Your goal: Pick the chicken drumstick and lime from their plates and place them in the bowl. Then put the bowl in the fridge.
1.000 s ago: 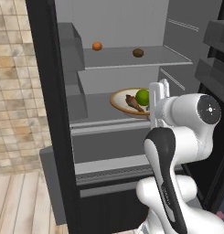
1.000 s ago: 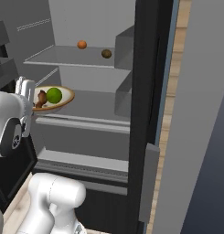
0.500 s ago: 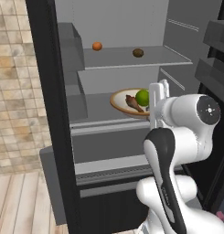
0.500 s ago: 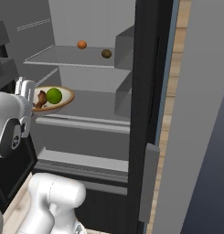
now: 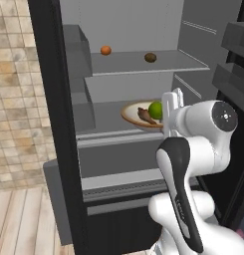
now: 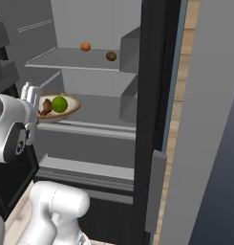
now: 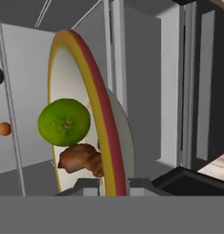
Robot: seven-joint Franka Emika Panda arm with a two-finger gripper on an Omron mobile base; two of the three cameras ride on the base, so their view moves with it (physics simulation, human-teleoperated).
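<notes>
The tan bowl (image 5: 133, 115) is held over the front edge of the middle shelf inside the open fridge (image 5: 49, 99). In it lie the green lime (image 5: 155, 109) and the brown chicken drumstick (image 5: 145, 116). My gripper (image 5: 172, 112) is at the bowl's near right rim. In the hand view that rim (image 7: 97, 82) runs down between my two finger tips, which sit tight on either side of it. There the lime (image 7: 64, 122) shows above the drumstick (image 7: 81, 159). From the right base view the bowl (image 6: 73, 106) holds the lime (image 6: 59, 104) beside my gripper (image 6: 31, 103). The two plates are out of view.
An orange ball (image 5: 106, 50) and a dark brown ball (image 5: 150, 57) sit on the upper shelf. Door bins (image 5: 233, 79) hang at the right. The fridge's dark side wall (image 6: 154, 72) stands close to the shelf, with a drawer front (image 5: 118, 157) below.
</notes>
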